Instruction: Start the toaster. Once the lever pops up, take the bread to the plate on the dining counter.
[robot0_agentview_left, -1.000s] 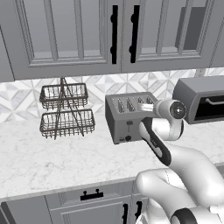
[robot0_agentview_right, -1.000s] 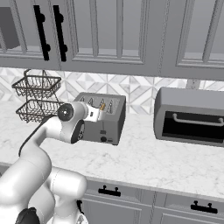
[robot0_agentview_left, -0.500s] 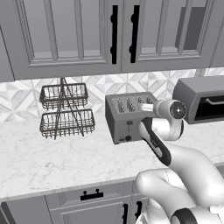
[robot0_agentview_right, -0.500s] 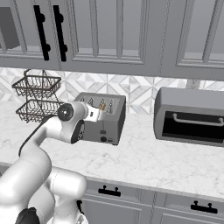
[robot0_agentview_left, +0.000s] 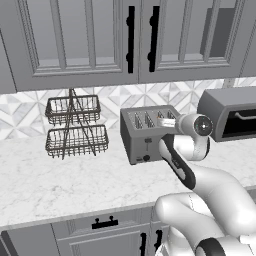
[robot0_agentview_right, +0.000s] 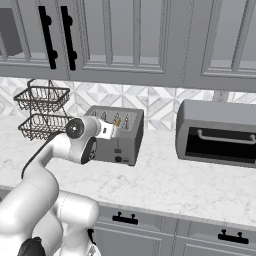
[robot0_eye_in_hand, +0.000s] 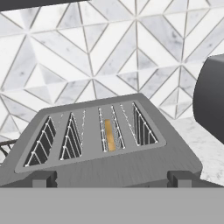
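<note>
Wire two-tier basket (robot0_agentview_left: 76, 127) stands left on the veined marble counter (robot0_agentview_left: 60, 185). Next sits the boxy grey metal toaster (robot0_agentview_left: 142, 132), tan bread (robot0_eye_in_hand: 109, 135) sunk in its third slot. My hand (robot0_agentview_right: 114, 131) hovers above it, spread wide, holding nothing. Rightmost, the rounded grey oven (robot0_agentview_right: 217, 132).

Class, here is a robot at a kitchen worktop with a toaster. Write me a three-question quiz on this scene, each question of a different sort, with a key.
1. True or false: the bread sits inside a slot of the toaster.
2. Counting from the left in the hand view, which slot holds it? A first, B third, C fourth.
3. Fill in: the wire basket rack has ___ tiers.

Key: 1 true; 2 B; 3 two.
</note>
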